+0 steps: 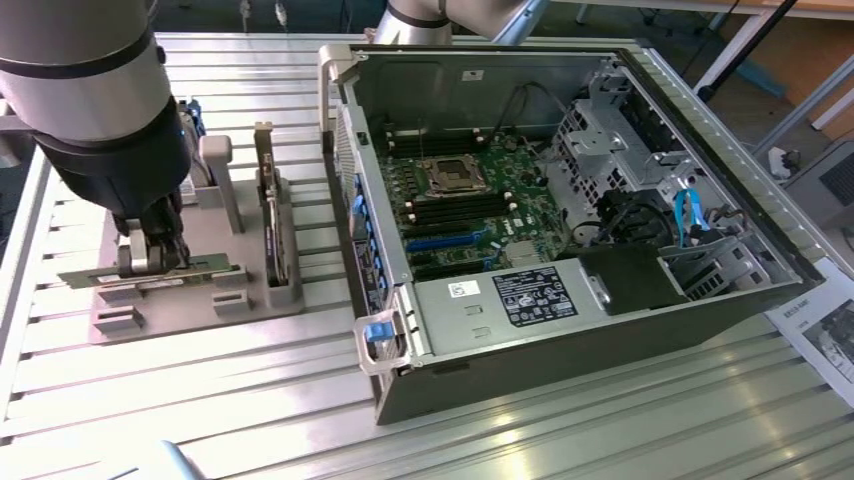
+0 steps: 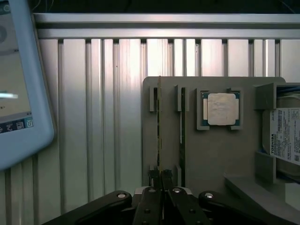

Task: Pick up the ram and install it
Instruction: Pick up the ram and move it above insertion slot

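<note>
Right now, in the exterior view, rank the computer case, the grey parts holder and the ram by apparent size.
1. computer case, by far the largest.
2. grey parts holder.
3. ram, the thin stick in the gripper.
All three sit at a similar distance from the camera, so the order is safe.

Gripper (image 1: 154, 265) fills room over ram (image 1: 200, 267). Upright card (image 1: 274, 235) close beside on exterior view's right; gap between seems narrow. Table (image 1: 187, 400) strip between fixture (image 1: 174, 310) and case (image 1: 561, 340) bare. Case top open; near wall (image 1: 344, 120) blocks sideways entry. Cables (image 1: 617, 215) crowd inside at exterior view's right. Board (image 1: 461, 210) middle open overhead.
</note>
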You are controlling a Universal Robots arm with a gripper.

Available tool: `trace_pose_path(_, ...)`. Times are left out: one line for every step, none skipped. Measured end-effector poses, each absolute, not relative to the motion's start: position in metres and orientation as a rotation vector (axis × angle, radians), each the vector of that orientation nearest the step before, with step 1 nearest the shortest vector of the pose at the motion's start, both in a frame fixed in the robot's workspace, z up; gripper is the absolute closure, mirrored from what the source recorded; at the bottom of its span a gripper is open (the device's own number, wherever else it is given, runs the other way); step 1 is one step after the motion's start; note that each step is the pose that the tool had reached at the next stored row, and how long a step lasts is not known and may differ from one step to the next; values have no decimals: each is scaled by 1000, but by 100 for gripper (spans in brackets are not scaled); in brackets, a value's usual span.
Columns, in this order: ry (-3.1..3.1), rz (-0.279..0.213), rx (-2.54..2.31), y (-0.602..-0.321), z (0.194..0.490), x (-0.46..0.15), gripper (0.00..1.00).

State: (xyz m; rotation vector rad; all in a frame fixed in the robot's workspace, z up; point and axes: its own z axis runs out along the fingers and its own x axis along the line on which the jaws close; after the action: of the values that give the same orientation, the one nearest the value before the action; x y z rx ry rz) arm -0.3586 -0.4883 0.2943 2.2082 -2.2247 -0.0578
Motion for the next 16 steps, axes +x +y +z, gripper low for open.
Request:
trace_pose_path(-2225, -58, 2208, -488, 297, -359, 88)
trace_pose_path(-2225, -58, 2208, -488, 300, -359, 88)
trace_pose_path(-2225, -58, 2208, -488, 301, -359, 88)
trace_pose_path(-2225, -58, 2208, -488, 304, -359, 88)
trace_pose_path(-2225, -58, 2208, -488, 306, -359, 88)
trace_pose_path(-2225, -58, 2208, -488, 308, -359, 88)
trace_pose_path(-2225, -58, 2208, -488, 311, -359, 88)
trace_pose_path(-2225, -58, 2208, -488, 314, -359, 88)
trace_pose_path(-2225, -58, 2208, -488, 317, -359, 88)
trace_pose_path(-2225, -58, 2208, -488, 320, -359, 88)
trace_pose_path(-2225, -58, 2208, -488, 322, -359, 88)
trace_pose_path(-2225, -58, 2208, -488, 326, -359, 88)
trace_pose_path(-2225, -58, 2208, -488, 328, -359, 88)
trace_pose_path(-2225, -58, 2208, -488, 330, -359, 88)
trace_pose_path(-2225, -58, 2208, -488, 333, -359, 88)
trace_pose_path(-2225, -58, 2208, -488, 335, -359, 88)
